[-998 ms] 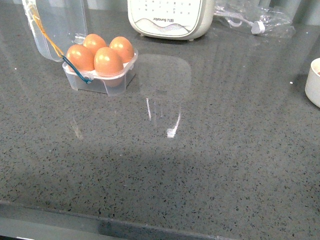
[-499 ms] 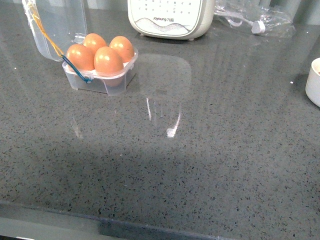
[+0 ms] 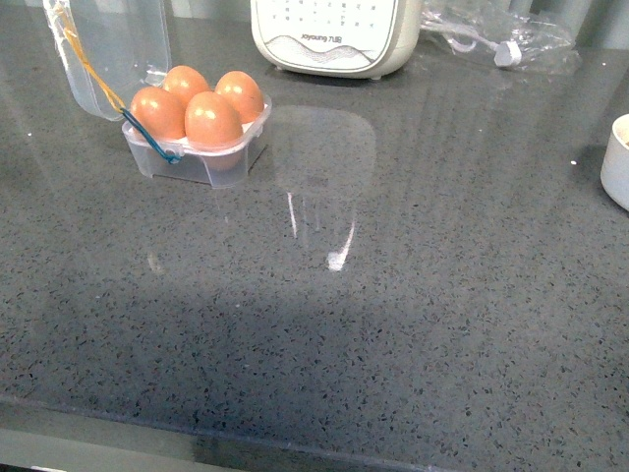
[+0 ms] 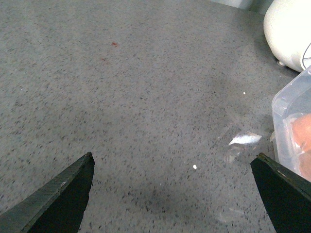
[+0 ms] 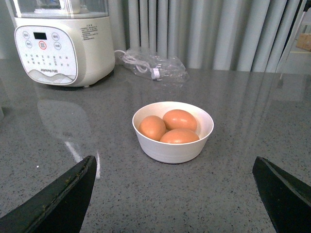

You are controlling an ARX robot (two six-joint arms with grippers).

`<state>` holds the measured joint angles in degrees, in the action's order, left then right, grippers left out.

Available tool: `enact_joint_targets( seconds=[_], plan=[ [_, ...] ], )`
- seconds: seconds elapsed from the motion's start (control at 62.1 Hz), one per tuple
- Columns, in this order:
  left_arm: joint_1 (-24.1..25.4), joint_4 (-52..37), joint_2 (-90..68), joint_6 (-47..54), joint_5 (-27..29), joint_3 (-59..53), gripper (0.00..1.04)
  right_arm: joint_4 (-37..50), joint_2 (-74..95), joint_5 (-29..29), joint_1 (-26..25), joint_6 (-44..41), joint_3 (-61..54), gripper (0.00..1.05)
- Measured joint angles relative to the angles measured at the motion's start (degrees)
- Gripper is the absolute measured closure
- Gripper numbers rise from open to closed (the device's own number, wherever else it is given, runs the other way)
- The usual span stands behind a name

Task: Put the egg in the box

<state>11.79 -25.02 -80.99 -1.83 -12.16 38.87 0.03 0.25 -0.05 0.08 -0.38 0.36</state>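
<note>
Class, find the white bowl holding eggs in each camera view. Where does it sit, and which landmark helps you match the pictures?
Front view: the white bowl is cut off at the right edge.
Left wrist view: not in it.
Right wrist view: the white bowl sits mid-picture.
Shared landmark: the cream appliance shows in all three views.

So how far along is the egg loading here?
Done, it seems: all four cells of the box hold eggs. In hand: nothing; left gripper and right gripper are open and empty. Left: perhaps shutting the lid, which stands open. Three spare eggs sit in the white bowl.
</note>
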Motion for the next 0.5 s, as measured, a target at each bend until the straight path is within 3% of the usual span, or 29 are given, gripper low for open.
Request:
enact_joint_targets(
  seconds=[0.177, 0.499],
  plan=[
    [-1.1, -1.6, -4.9, -1.4, -4.5, 5.0, 0.07, 0.0, 0.0, 0.0, 0.0, 0.0, 0.0, 0.07],
    [-3.4, -2.2, -12.2, 0.5, -3.6, 11.3, 0.07, 0.0, 0.0, 0.0, 0.0, 0.0, 0.0, 0.07]
  ],
)
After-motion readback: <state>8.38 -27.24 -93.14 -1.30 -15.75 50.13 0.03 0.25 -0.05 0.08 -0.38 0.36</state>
